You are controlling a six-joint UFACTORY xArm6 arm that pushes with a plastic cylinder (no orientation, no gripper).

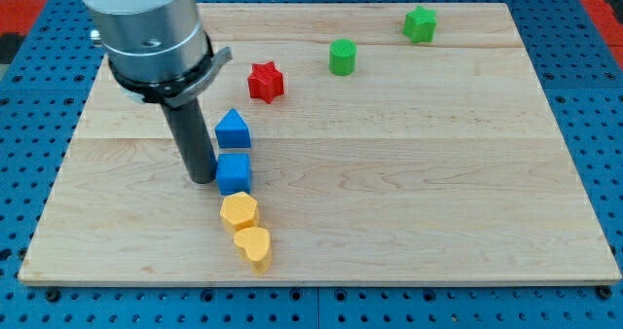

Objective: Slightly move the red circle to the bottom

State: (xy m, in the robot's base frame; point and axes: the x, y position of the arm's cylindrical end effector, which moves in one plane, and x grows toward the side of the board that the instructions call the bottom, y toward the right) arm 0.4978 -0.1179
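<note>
No red circle shows in the camera view; the only red block I see is a red star (265, 81) near the view's top, left of centre. My tip (201, 180) rests on the board, touching or almost touching the left side of a blue cube (234, 172). The arm's wide grey body covers the board's top left corner and hides whatever lies there.
A blue triangular block (232, 128) sits just above the blue cube. A yellow hexagon (238, 212) and a yellow heart (253, 246) lie below it in a line. A green cylinder (342, 56) and a green star (421, 23) sit at the top right. The wooden board (438, 193) lies on a blue pegboard.
</note>
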